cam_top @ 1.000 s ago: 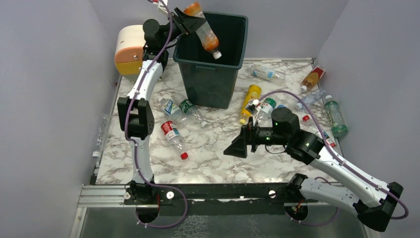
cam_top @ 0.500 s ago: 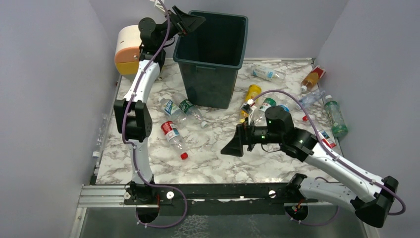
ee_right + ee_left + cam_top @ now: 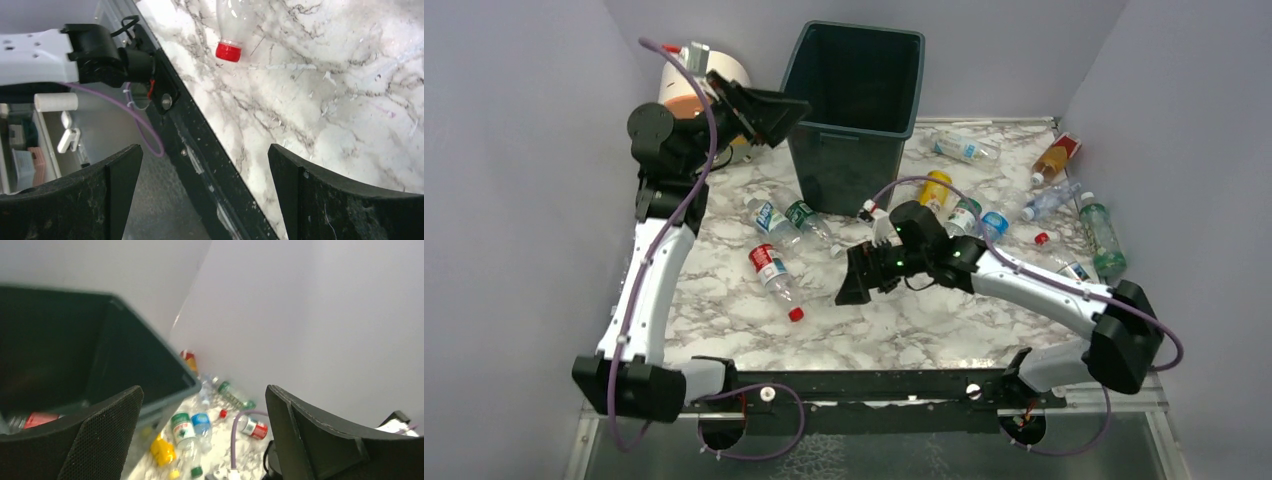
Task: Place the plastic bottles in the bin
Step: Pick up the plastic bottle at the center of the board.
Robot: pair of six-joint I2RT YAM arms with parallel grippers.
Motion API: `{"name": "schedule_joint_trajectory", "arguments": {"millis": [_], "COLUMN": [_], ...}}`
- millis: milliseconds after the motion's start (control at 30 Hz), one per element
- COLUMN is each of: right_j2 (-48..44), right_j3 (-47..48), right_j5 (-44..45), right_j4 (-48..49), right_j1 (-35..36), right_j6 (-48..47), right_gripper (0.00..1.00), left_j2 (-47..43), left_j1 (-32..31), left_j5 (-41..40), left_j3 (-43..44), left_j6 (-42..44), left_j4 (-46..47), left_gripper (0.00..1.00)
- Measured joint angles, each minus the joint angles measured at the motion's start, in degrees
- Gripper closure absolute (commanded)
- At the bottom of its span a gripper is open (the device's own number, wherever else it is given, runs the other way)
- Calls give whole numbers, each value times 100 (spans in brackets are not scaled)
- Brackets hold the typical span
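My left end effector (image 3: 782,115) sits released just beside the bin (image 3: 844,170); my right end effector (image 3: 849,280), also released, is near a red-capped bottle (image 3: 774,272).

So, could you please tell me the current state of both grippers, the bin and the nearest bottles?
Left gripper: open, empty, beside the bin's rim.
Right gripper: open, empty, over the table.
Bin: upright, with at least one labelled bottle inside.
Red-capped bottle: lying on the table, cap on.
Yellow bottle: lying by the bin, partly hidden by the right arm.
Green bottle: lying near the right wall, cap on.
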Motion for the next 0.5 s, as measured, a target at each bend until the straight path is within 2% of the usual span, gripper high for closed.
{"name": "schedule_joint_trajectory", "arguments": {"millis": [133,300,500], "right_j2": [710,1436,2356], "right_j3": [236,520,922], "right_j5": [286,734,1198], "right_j4": [234,463,787], "right_j1": [214,538,920], "right_j6": [-103,-166,-175], "right_gripper": [0,0,0], "left_j2": [-1078,-1740,-2251], "left_j1": [0,0,0], "left_j5": [-485,-1226,-1847], "left_j3": [-1209,-2444,-2938], "left_j6": [540,931,1180], "left_j4": [-946,-2264,-3362], "left_gripper": [1,1,1]}}
